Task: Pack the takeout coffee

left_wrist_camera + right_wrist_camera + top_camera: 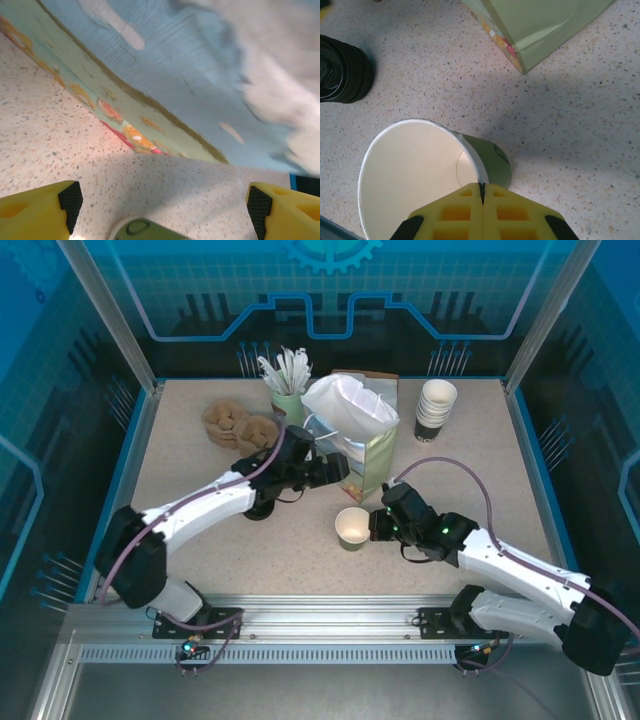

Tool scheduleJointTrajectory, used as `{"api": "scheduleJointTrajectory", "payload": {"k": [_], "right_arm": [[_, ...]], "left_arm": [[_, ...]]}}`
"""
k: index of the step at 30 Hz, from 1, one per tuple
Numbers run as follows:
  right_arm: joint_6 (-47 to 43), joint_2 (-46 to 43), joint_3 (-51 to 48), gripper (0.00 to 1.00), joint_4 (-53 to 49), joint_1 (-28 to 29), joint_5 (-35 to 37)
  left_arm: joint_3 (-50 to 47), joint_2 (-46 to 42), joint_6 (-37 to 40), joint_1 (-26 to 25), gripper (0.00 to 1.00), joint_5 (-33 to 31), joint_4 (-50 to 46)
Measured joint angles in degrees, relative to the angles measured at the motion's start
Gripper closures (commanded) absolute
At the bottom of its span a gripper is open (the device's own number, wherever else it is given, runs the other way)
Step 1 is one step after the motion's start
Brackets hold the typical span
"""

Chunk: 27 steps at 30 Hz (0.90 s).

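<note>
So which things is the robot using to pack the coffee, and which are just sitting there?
For the job: green cup, pinched at its rim by the right end effector; paper bag; maybe the black stack, likely lids.
Just lying about: stack of cups; pot of stirrers; brown cardboard pile.

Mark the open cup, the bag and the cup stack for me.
open cup (415, 170): right wrist view, on its pale inner wall.
bag (378, 462): top view, on its green side.
cup stack (433, 423): top view, on the stack's dark side.
</note>
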Motion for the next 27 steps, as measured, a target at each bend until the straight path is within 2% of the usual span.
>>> {"api": "scheduleJointTrajectory", "payload": {"k": [6,13,18,21,25,27], "right_arm": [[1.4,3.2,0.0,1.00,3.5,0.8,0.6],[2.9,5.9,0.2,1.00,8.0,1.1,0.6],[3.5,8.7,1.6,1.00,9.6,1.8,0.5],[3.5,10.3,2.6,1.00,10.2,2.7,0.6],[3.5,11.5,3.4,0.95,10.8,3.5,0.6],[3.7,11.8,3.4,0.88,11.0,3.5,0.6]], "left_arm": [[-4.4,-14.2,0.5,3.5,0.10,-1.7,-8.0],[-9.0,-25.4,2.6,12.4,0.09,-3.8,-19.5],[-9.6,-25.7,4.9,18.2,0.09,-5.1,-26.2],[-9.8,-25.2,6.3,19.4,0.11,-6.2,-28.7],[-9.8,-22.7,8.1,19.7,0.16,-7.4,-29.8],[-9.8,-21.2,9.1,19.9,0.16,-7.8,-29.9]]}}
